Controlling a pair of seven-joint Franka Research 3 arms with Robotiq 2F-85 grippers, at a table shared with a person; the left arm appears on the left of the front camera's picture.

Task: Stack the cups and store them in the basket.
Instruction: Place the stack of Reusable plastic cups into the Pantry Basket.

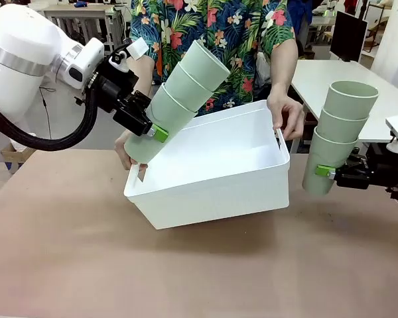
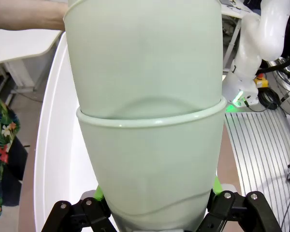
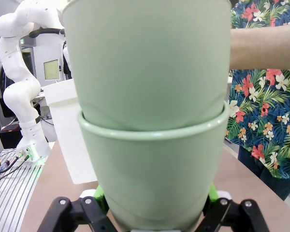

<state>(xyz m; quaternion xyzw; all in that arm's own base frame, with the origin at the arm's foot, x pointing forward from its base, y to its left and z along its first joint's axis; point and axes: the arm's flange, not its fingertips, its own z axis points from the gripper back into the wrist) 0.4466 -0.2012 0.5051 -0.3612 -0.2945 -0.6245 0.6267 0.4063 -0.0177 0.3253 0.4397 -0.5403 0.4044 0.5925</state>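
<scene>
The left gripper (image 1: 154, 136) was clamped on a tilted stack of cups (image 1: 179, 99) leaning over the basket (image 1: 212, 179). A person's hands (image 1: 288, 114) held the basket tipped, presumably to receive it. To the basket's right, the right gripper (image 1: 322, 173) was closed on an upright stack of cups (image 1: 338, 132).

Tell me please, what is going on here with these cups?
The left gripper is shut on the tilted stack of three cups, over the left end of the basket. The right gripper is shut on the upright stack of three, beside the basket's right end. A person's hands hold the basket tipped toward the robot.
</scene>
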